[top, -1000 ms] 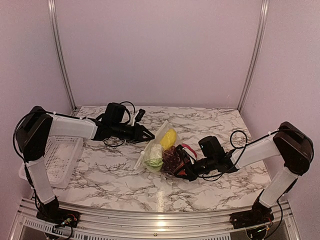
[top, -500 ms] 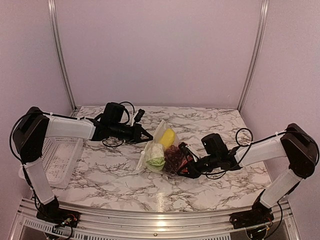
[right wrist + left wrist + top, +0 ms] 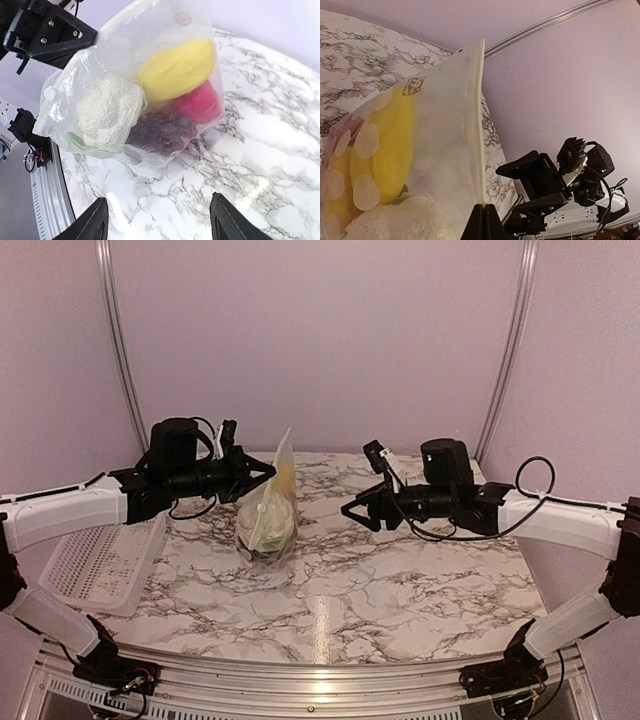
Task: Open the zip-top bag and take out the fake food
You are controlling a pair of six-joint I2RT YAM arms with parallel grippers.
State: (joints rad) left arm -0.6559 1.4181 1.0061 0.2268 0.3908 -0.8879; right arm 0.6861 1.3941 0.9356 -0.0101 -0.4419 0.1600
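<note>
Left hand point(image 3: 485, 221) pinches zip-top bag point(image 3: 268, 522) edge alone; right hand point(image 3: 161, 222) open, apart; fake food point(image 3: 172, 70) weight may drag bag loose

You get soft, even light from overhead in the top view, with one pale glare streak on the counter point(image 3: 322, 625) near its front edge and only a faint shadow under the zip-top bag point(image 3: 268, 520). In the right wrist view the marble washes out white at lower right and the right hand point(image 3: 161, 220) sits dark and soft-edged. The left wrist view shows the bag hazy, close to the lens.
</note>
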